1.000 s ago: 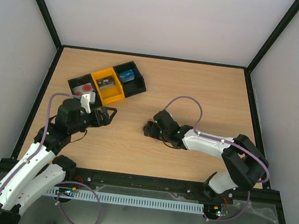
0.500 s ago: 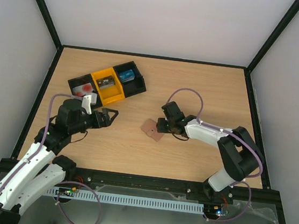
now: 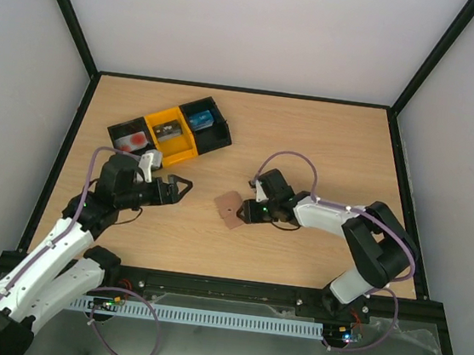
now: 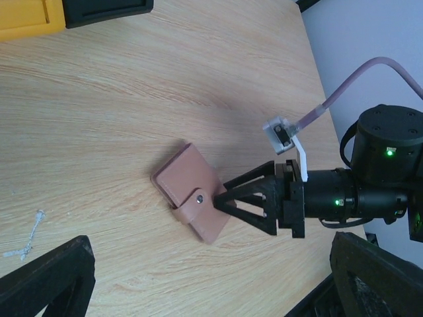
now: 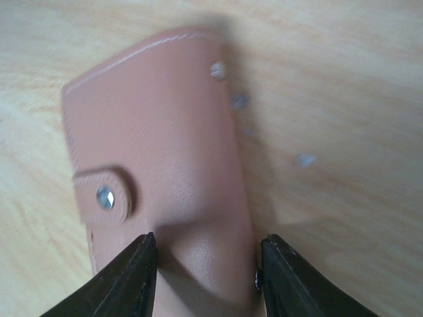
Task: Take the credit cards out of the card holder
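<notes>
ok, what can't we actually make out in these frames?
- Credit cards: not visible in any view. The card holder is closed, with its strap snapped.
- Right gripper grip: in the right wrist view the fingers flank the holder's end, but shadow and blur hide whether they press it.
- Tray contents: too small to identify in the top view, and the left wrist view cuts the tray off at its top edge.

One card holder (image 3: 232, 209), one three-section tray (image 3: 221, 135), two arms with a left gripper (image 3: 183, 187) and right gripper (image 3: 247, 212)
</notes>
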Motion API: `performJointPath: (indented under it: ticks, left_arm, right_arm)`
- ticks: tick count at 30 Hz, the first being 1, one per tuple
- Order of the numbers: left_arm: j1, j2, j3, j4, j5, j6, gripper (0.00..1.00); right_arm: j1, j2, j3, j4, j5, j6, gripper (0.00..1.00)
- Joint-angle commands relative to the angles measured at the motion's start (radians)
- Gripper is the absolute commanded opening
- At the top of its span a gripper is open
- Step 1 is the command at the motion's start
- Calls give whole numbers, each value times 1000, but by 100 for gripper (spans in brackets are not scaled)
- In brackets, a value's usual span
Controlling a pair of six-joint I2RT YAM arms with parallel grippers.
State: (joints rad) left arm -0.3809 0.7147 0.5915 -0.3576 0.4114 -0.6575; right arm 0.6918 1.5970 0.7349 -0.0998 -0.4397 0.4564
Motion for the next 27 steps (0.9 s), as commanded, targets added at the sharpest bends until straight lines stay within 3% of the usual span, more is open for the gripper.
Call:
performJointPath:
  ticks: [1,10,16,22,27]
  left_arm:
    - [3,16,-21,28,34,-10,97]
    - [-14,62,-79,120,106,-42,94]
    - [-32,77,-98,115,90,-48,93]
    - [-41,67,-133,140,84,-82,90]
    - [-48,80,-139,131,69,-78,86]
  right_arm:
    - [38,-29,-36,38,-138,23,42]
    - [46,-35,-13,22,63,81,46]
    - [46,20,-41,157,20,174,46]
    - [45,93,-60,241,-26,228,39]
    - [46,75,-82,246,-2,239,21]
